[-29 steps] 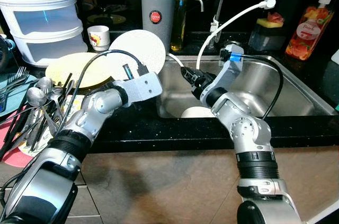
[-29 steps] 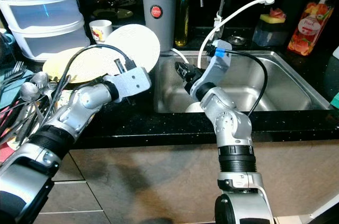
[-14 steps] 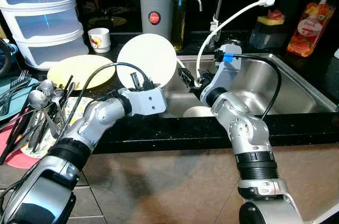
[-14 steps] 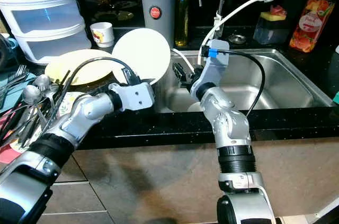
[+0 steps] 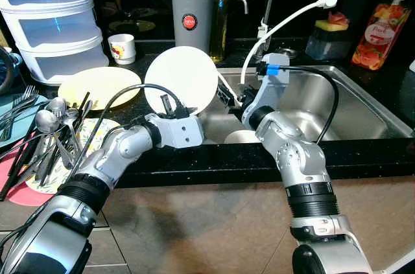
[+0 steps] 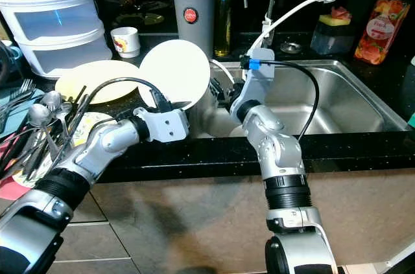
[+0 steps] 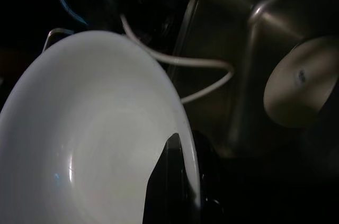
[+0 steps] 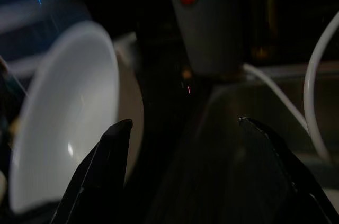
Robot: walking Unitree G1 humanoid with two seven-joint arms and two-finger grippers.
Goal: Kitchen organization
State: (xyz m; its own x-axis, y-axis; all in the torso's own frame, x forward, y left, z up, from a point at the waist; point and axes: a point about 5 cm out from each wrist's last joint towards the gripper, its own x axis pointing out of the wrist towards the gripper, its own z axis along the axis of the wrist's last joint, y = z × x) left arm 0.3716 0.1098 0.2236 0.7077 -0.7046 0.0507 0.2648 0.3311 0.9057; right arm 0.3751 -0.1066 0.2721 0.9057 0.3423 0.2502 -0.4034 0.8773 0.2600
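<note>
At the sink's left edge: left gripper [image 7: 177,181] clenched on a white bowl [image 5: 181,80], held upright over the table. Right gripper [image 8: 180,176], jaws spread, empty, reaching toward it. Handover likely pending. Yellow plate [image 5: 97,86], cutlery [image 5: 48,128], a dish in the sink [image 5: 241,137] still unsorted.

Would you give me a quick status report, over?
Left gripper shut on white bowl, upright at sink edge. Right gripper open beside it. White hose close by.

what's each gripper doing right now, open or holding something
Left gripper: shut on the white bowl, held upright by its rim.
Right gripper: open, holding nothing, beside the bowl above the sink.
</note>
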